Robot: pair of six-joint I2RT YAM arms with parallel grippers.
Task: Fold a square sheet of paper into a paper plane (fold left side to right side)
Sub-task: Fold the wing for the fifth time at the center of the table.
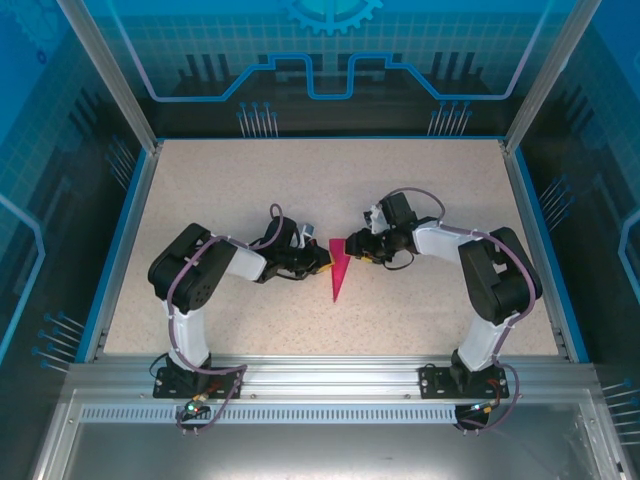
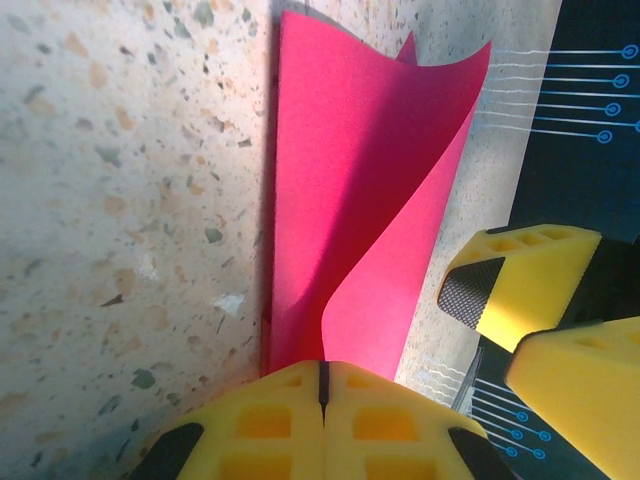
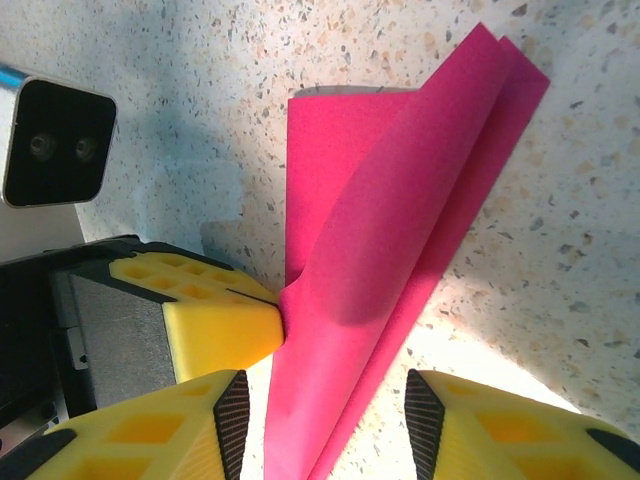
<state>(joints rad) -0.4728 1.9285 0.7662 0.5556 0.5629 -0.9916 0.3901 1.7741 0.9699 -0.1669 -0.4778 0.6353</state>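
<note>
The magenta-pink paper (image 1: 339, 272) lies at the table's centre, folded into a narrow pointed dart with its tip toward the near edge. My left gripper (image 1: 318, 262) is at its left side, shut on the paper plane's edge; in the left wrist view the closed yellow fingers (image 2: 322, 385) pinch the lifted upper layer (image 2: 370, 200), which curls up off the layer below. My right gripper (image 1: 355, 247) is at the paper's right side, open. In the right wrist view the folded paper (image 3: 400, 200) runs between its spread fingers (image 3: 325, 425) without touching either pad.
The speckled tabletop (image 1: 250, 190) is bounded by a blue rim (image 1: 120, 240) and an aluminium rail (image 1: 330, 375) at the near edge. The left gripper's yellow fingertip (image 3: 215, 320) and wrist camera (image 3: 60, 145) sit close to my right fingers.
</note>
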